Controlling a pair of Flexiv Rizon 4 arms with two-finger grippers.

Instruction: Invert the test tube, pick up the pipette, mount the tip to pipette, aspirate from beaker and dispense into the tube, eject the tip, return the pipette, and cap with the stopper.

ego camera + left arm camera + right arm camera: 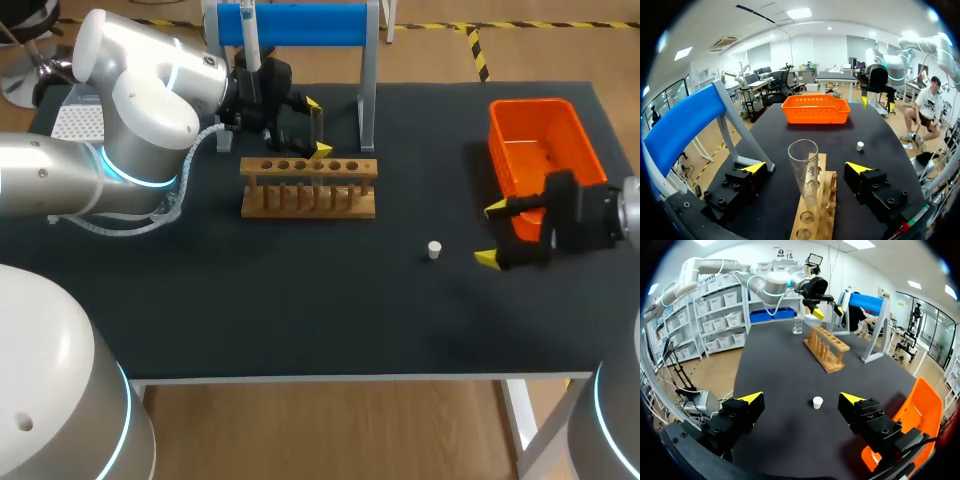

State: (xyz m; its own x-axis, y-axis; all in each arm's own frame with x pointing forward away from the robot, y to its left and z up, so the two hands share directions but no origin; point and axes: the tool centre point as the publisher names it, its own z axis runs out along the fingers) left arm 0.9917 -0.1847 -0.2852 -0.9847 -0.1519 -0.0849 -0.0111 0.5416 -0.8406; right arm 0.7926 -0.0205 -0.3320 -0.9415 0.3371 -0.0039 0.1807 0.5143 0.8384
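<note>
A clear glass test tube [804, 170] stands mouth up in the wooden rack [816, 220]. My left gripper [807, 167] is open around the tube, with a gap between each finger and the glass. In the head view this gripper [317, 127] hovers over the rack [308, 186] at the table's back. The pipette [250, 40] hangs on the blue stand [300, 22]. A small white stopper [434, 250] lies on the mat. My right gripper [489, 234] is open just right of it, and in its own view [801, 398] the stopper [817, 402] lies ahead between the fingers. A glass beaker [797, 326] stands beyond the rack [826, 347].
An orange bin [540, 145] sits at the back right, close behind my right gripper. The blue stand's metal legs [367, 95] rise right behind the rack. The table's front edge [320, 378] runs along the near side.
</note>
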